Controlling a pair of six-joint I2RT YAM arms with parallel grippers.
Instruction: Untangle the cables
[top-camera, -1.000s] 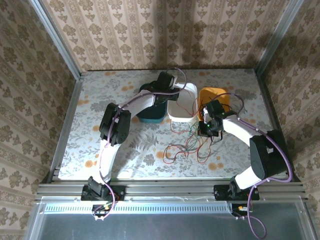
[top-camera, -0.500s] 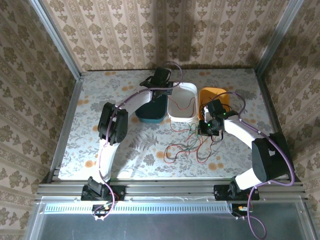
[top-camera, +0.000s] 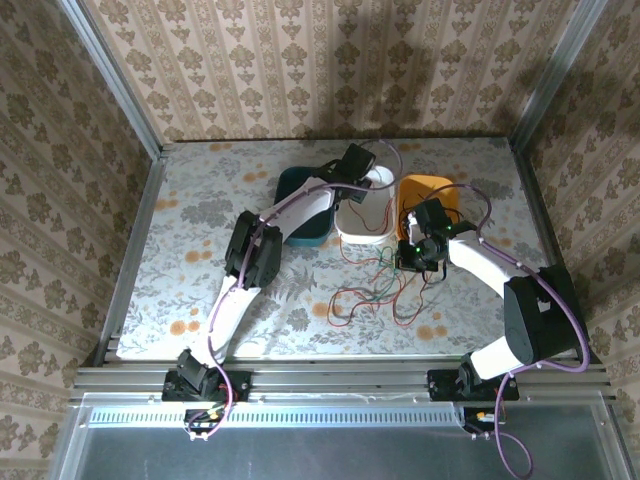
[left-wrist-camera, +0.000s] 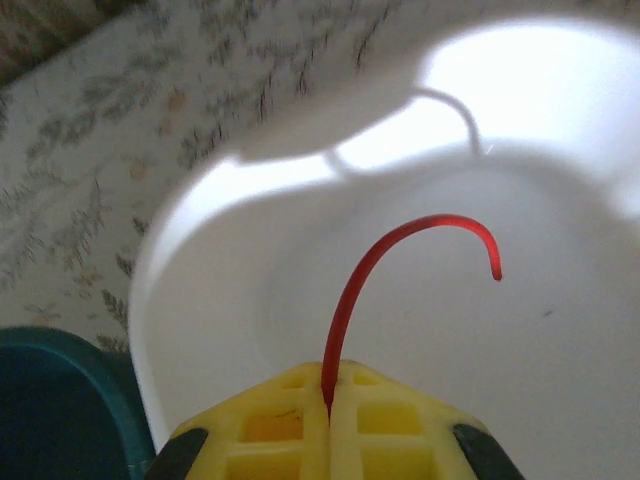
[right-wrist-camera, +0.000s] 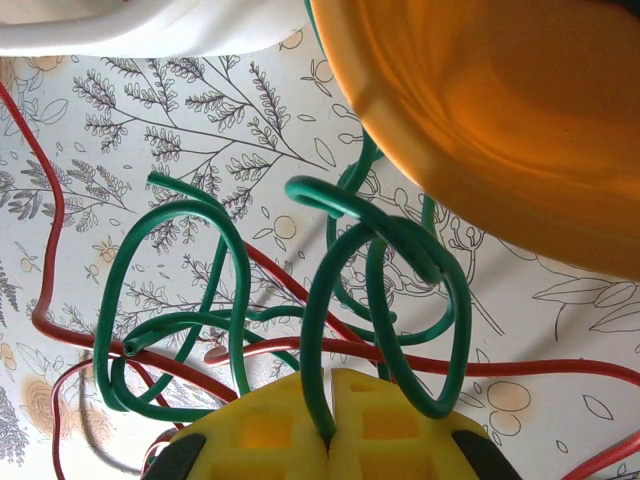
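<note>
A tangle of thin red and green cables (top-camera: 372, 292) lies on the floral table in front of the trays. My left gripper (top-camera: 366, 178) hangs over the white tray (top-camera: 352, 228). In the left wrist view its yellow fingers (left-wrist-camera: 328, 385) are shut on a red cable (left-wrist-camera: 400, 235), whose free end curls above the tray's bare floor (left-wrist-camera: 200, 300). My right gripper (top-camera: 415, 258) sits just in front of the orange tray (top-camera: 436, 188). It is shut (right-wrist-camera: 330, 385) on a looping green cable (right-wrist-camera: 315, 300), with red cable strands (right-wrist-camera: 520, 370) crossing under the loops.
A teal tray (top-camera: 296, 222) stands left of the white tray and shows at the corner of the left wrist view (left-wrist-camera: 60, 400). The orange tray's rim (right-wrist-camera: 400, 130) is close above the green loops. Metal frame rails border the table.
The left arm has swung right, from above the teal tray to above the white tray, carrying the red cable. The right gripper has stayed almost still.
</note>
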